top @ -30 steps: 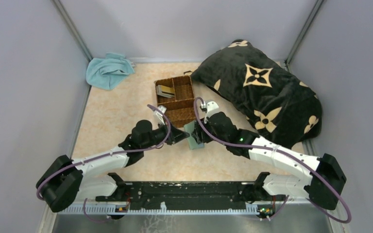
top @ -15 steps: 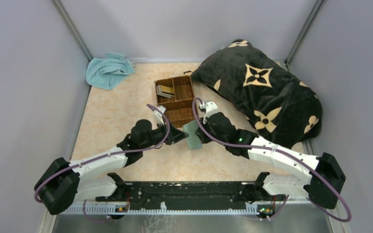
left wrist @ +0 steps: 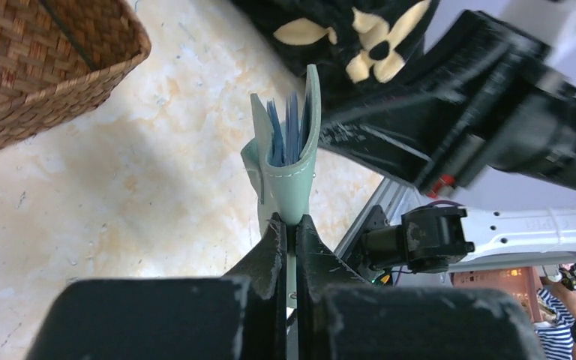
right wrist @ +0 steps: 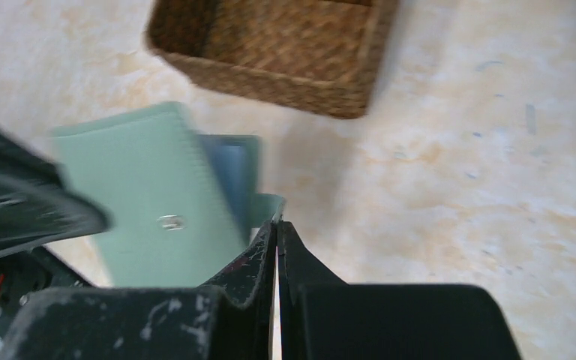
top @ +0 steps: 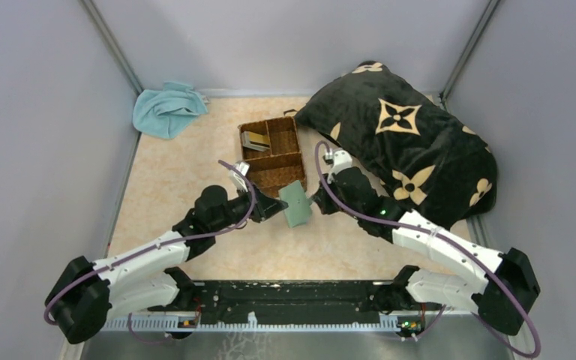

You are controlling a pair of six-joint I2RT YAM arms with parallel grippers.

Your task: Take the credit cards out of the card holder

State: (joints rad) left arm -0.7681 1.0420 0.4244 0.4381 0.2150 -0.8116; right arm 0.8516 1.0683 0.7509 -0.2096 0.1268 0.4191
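1. The left gripper (left wrist: 286, 225) has its fingers pressed tight on the folded bottom edge of the card holder (left wrist: 291, 180). It holds the holder edge-up off the table with the mouth pointing away from the fingertips. This grip looks the same as a second ago.
2. Just past those fingertips, the credit cards (left wrist: 286, 132) sit in the pockets with their bluish edges showing at the mouth. In the right wrist view a green flap juts sideways out of the holder, toward the right gripper.
3. The right gripper (right wrist: 276, 225) is what changed. Its jaws stood apart a second ago and are now pressed together at the holder's side, with a pale green-blue corner at their tips. I cannot tell whether that corner is pinched.
4. My reading is that the pull has begun: if a card is caught, drawing away should slide it out against the left anchor.
5. Earlier the right wrist hung over the holder. It has now backed off slightly toward the cushion (top: 405, 135), and the holder sits twisted, still near the wicker basket (top: 277, 176) just beyond both grippers.
6. In the basket's far-left compartment lies a grey-tan flat piece (top: 255, 140), probably cards already removed. It has not moved.
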